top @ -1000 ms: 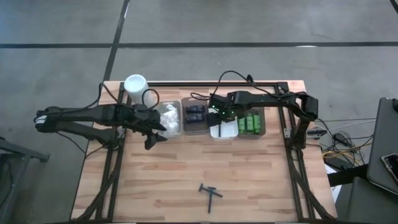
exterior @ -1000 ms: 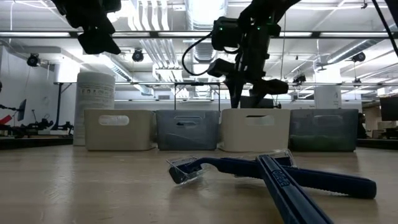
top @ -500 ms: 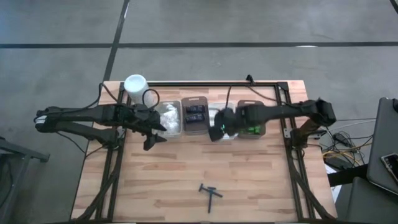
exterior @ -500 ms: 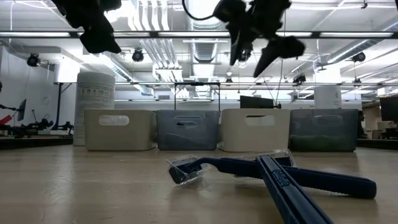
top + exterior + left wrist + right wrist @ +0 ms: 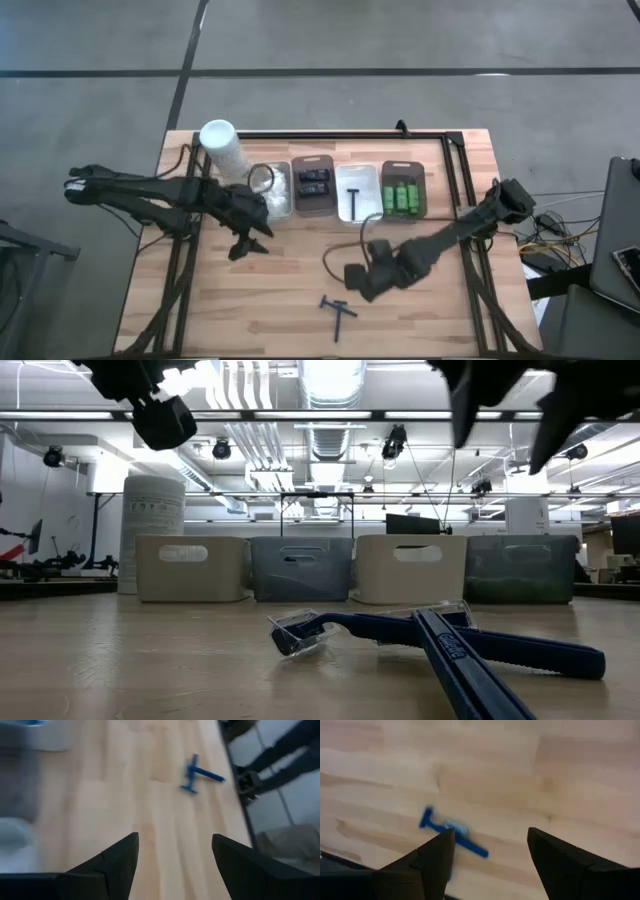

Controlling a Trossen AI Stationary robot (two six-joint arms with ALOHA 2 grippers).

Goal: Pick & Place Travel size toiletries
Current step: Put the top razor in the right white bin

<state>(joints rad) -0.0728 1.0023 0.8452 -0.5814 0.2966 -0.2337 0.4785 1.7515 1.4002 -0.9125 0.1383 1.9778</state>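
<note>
Two dark blue razors [image 5: 338, 308] lie crossed on the wooden table near its front edge, and they fill the foreground of the low view [image 5: 430, 642]. A third razor [image 5: 353, 198] lies in the white tray [image 5: 368, 178]. My right gripper [image 5: 358, 280] is open and empty, hovering just far-right of the crossed razors, which show in its wrist view [image 5: 451, 836]. My left gripper [image 5: 246, 246] is open and empty above the table, in front of the packet tray [image 5: 283, 208]. The razors show far off in the left wrist view [image 5: 200, 772].
Along the far side stands a row of trays: white packets [image 5: 268, 188], black blocks [image 5: 313, 185], the white tray, and green bottles [image 5: 403, 195]. A tall white cylinder [image 5: 220, 145] stands at the far left. Bare wood lies between the trays and the razors.
My right gripper has risen from the white tray and swung toward the table's near edge, ending above the crossed razors. My left gripper has shifted a little toward the near edge. The razors on the table have not moved.
</note>
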